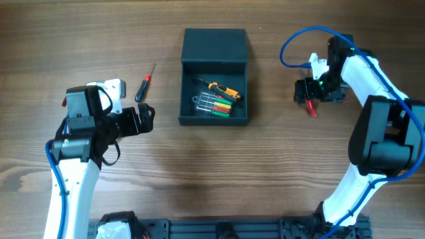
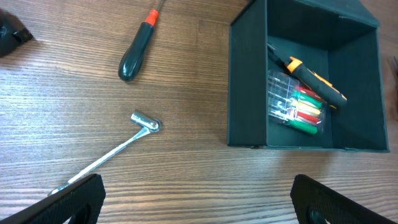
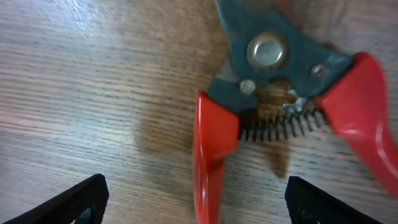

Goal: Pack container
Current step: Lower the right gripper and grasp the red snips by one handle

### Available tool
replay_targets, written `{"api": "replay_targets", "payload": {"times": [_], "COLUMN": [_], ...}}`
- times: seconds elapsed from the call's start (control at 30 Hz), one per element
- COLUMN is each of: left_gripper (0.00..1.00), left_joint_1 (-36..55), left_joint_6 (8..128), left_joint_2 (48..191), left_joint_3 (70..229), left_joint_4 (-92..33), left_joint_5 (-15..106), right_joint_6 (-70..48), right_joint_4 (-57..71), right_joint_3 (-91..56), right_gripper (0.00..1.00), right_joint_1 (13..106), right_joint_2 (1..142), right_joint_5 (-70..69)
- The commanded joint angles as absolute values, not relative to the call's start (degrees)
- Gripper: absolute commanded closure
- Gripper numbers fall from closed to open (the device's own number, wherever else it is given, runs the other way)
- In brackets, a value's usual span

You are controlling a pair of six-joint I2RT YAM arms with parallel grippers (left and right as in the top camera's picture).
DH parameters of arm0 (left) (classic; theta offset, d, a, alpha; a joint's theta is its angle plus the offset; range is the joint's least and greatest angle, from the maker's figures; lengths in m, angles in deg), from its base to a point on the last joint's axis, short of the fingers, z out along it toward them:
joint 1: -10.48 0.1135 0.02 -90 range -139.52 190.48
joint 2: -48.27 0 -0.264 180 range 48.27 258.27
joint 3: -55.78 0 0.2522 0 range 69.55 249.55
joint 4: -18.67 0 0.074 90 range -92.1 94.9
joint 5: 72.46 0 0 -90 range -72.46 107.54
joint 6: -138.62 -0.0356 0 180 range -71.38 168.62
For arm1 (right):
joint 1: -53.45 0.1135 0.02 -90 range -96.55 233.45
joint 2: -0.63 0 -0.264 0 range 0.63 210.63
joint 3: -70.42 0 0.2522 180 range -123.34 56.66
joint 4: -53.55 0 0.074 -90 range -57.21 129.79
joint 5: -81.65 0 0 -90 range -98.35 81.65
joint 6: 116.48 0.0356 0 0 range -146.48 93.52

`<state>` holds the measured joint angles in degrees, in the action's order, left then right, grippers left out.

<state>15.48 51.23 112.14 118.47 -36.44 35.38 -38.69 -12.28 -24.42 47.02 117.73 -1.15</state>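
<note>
your right fingers hang spread and empty over the pliers; one red handle lies midway between them, long axis across their closing line. the container sits open, well off to their left. your left fingers, also spread and empty, hover by the wrench.

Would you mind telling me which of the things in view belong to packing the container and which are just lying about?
For the job: dark teal-grey square plastic container; already inside it, orange-and-black knife and clear pack of coloured screwdrivers; probably still to pack, black-and-red-handled screwdriver, silver metal socket wrench, red-handled pliers.
Lying about: only the black frame edging the wooden table.
</note>
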Motion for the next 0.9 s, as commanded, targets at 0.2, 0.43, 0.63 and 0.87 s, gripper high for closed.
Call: {"api": "replay_targets", "payload": {"times": [0.2,0.43,0.63,0.87], "left_gripper": [0.0,0.0,0.0,0.0], "left_joint_1": [15.63,15.63,15.63,15.63], "left_joint_6": [50.55,50.55,50.55,50.55], "left_joint_2": [112.23,112.23,112.23,112.23], "left_joint_3": [119.43,119.43,119.43,119.43], "left_joint_4": [-36.33,-36.33,-36.31,-36.33], "left_joint_5": [36.11,36.11,36.11,36.11], "right_joint_6": [-37.36,-36.61,-36.44,-36.37], "right_joint_4": [-10.56,-10.54,-10.86,-11.76], "right_joint_3": [-23.19,-23.19,-23.19,-23.19], "right_gripper": [0.09,0.1,0.1,0.13], "right_joint_1": [47.21,47.21,47.21,47.21], "right_joint_2": [117.55,117.55,118.75,122.21], "right_joint_5": [-3.03,-4.49,-4.45,-3.1]}}
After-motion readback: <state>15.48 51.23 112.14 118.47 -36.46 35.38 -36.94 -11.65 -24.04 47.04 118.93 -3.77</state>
